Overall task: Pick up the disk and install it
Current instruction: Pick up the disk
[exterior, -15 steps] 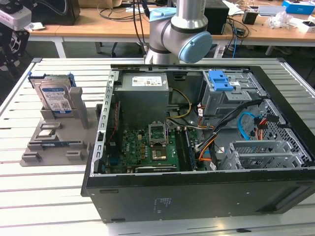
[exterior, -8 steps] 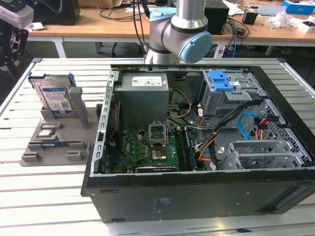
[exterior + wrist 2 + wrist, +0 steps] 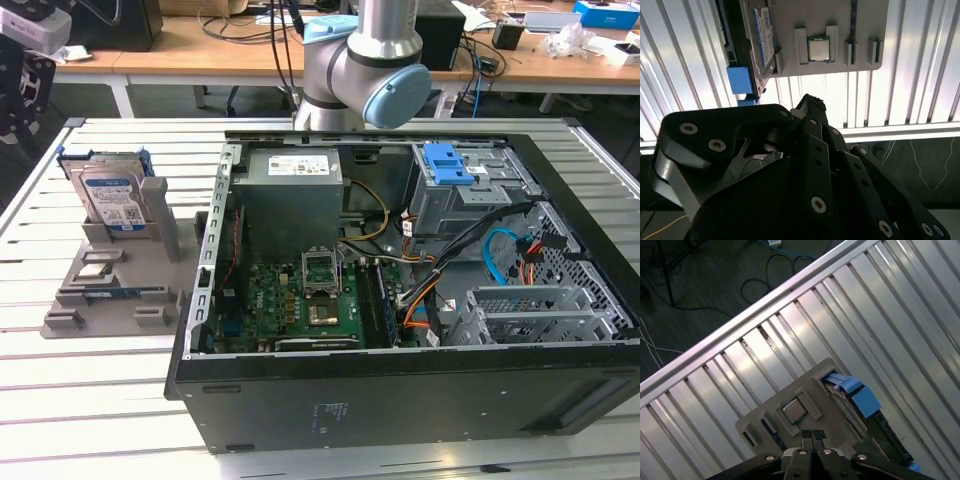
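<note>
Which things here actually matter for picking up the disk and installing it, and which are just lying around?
Part of the job:
the disk, on edge in the grey holder
the open computer case
the hand, shut, above the holder

Lying about:
the processor chip on the holder
clutter on the desks behind

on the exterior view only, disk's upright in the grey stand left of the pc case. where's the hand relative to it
Observer: In the first wrist view the hand hangs over the grey stand, nearest its processor chip and off to one side of the disk.
Operator: holding anything
Observer: No. Its fingertips are shut together with nothing between them.
Operator: touching the disk yet
Observer: No. In both wrist views the hand is apart from the disk, which stands in its slot.
</note>
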Action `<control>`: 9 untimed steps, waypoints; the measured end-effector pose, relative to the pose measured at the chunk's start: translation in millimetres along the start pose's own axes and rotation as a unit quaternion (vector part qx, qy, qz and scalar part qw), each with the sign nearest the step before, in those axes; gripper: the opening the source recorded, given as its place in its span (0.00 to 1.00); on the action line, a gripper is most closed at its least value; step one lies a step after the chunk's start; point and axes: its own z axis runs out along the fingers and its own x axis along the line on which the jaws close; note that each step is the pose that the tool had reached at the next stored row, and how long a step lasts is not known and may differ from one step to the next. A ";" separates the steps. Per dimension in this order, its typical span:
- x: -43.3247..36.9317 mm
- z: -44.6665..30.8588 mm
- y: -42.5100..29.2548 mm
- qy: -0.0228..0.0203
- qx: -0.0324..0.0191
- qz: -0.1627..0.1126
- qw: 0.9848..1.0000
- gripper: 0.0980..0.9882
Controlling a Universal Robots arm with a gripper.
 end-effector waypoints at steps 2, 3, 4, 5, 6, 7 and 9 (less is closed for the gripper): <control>0.0 0.0 0.0 0.000 0.000 -0.012 1.000 0.01; 0.0 0.0 0.0 0.000 0.000 -0.020 1.000 0.01; 0.0 0.0 0.0 0.000 -0.001 -0.028 1.000 0.01; 0.0 0.0 0.0 0.001 -0.001 -0.036 0.999 0.01; 0.0 0.0 0.0 0.001 -0.001 -0.043 0.999 0.01; 0.0 0.0 0.0 0.001 -0.001 -0.047 0.999 0.01; 0.0 0.0 0.0 0.001 -0.001 -0.056 0.998 0.01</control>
